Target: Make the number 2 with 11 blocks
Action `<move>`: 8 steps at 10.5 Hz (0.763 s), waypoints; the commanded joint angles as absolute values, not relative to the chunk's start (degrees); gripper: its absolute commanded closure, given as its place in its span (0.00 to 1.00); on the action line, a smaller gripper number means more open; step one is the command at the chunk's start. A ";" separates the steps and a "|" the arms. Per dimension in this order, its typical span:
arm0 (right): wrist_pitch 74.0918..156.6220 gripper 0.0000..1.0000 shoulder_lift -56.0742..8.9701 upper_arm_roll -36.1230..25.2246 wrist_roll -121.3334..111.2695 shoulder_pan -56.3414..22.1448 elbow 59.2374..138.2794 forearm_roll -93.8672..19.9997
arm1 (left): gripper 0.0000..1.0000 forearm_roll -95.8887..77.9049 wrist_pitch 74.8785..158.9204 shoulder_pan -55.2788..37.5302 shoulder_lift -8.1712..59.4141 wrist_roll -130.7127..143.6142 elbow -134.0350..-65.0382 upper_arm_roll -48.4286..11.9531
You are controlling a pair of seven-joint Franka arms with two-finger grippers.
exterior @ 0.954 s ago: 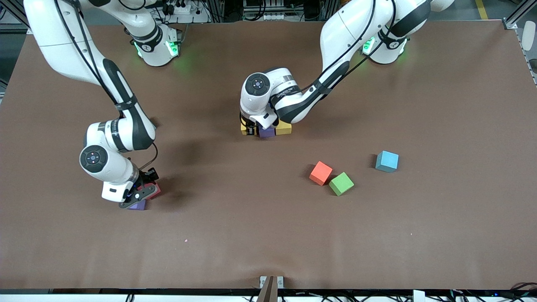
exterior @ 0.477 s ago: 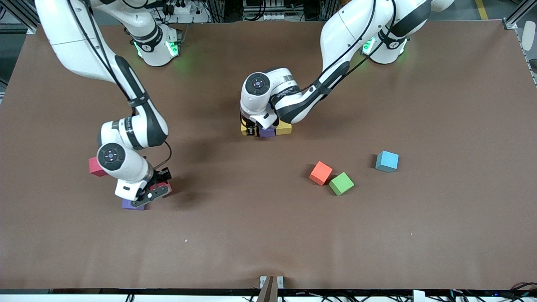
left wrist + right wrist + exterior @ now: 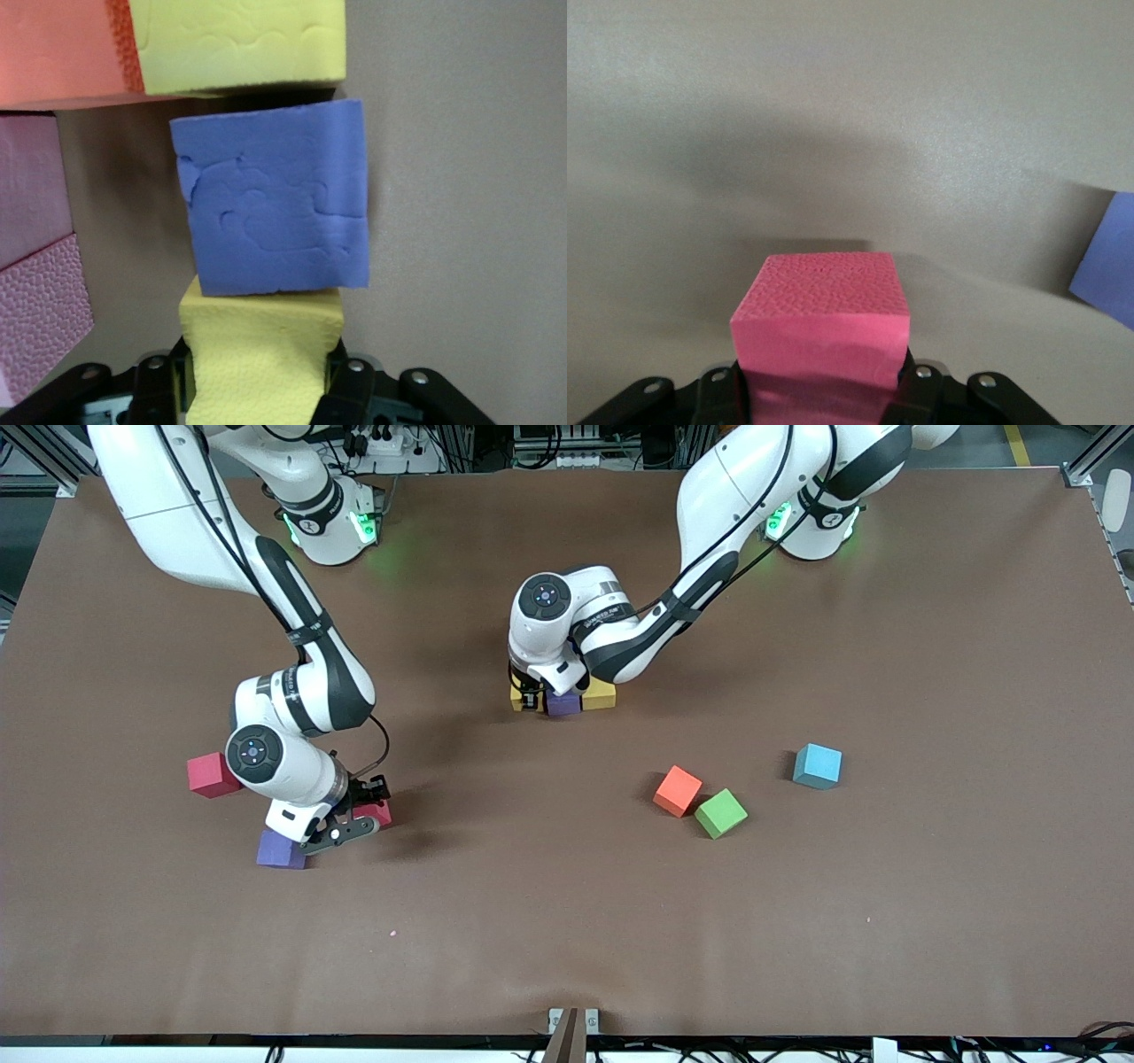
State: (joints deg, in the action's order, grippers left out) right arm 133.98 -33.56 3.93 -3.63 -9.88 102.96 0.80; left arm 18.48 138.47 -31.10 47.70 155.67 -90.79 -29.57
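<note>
Right gripper (image 3: 359,824) has swung toward the table's middle with its pink cube (image 3: 376,812), uncovering the red cube (image 3: 210,774) and the loose purple cube (image 3: 280,849); left arm unchanged. Right jaws clenched on the pink cube (image 3: 821,323), carried just off the brown table (image 3: 567,921) beside the loose purple cube. Left gripper (image 3: 530,700) down at the unfinished number 2 near table centre, jaws grasping a yellow cube (image 3: 262,359) that touches a purple cube (image 3: 273,209). Another yellow cube (image 3: 237,42) and an orange one (image 3: 62,49) sit next to that purple cube, pink cubes (image 3: 34,266) alongside. Orange cube (image 3: 678,790) touches green cube (image 3: 720,813), nearer the front camera than the digit; light-blue cube (image 3: 817,765) near them.
</note>
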 commanded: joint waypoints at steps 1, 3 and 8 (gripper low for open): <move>132.37 0.83 -33.05 4.22 -1.41 -10.72 102.31 -0.26 | 0.83 20.57 138.69 -30.50 46.23 158.38 -95.01 -29.00; 132.36 0.82 -33.13 4.22 -1.06 -11.25 102.30 -0.35 | 0.83 20.57 138.69 -30.32 46.23 158.38 -95.10 -29.00; 132.36 0.82 -33.13 4.22 0.35 -12.13 102.30 -0.35 | 0.80 20.57 138.60 -30.32 46.41 158.47 -95.18 -29.00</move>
